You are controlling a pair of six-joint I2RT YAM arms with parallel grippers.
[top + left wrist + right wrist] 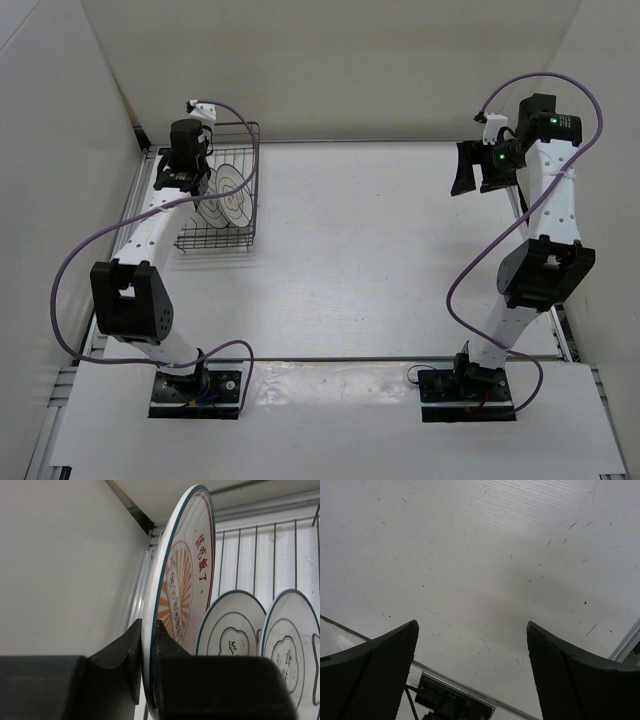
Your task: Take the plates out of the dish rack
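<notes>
The left jaws are pinched tight on the lower rim of the sunburst plate [186, 580], one on each face. In the wrist view that plate stands on edge, nearly upright, its rim rising toward one o'clock and its orange face turned to three o'clock. Just beside it, at four o'clock, a white plate [231, 630] and a second white plate [292, 635] also stand on edge. The two white plates are inside the dish rack [252, 170], at ten o'clock on the tabletop [380, 250]. Over at two o'clock the right jaws gape wide, holding nothing.
</notes>
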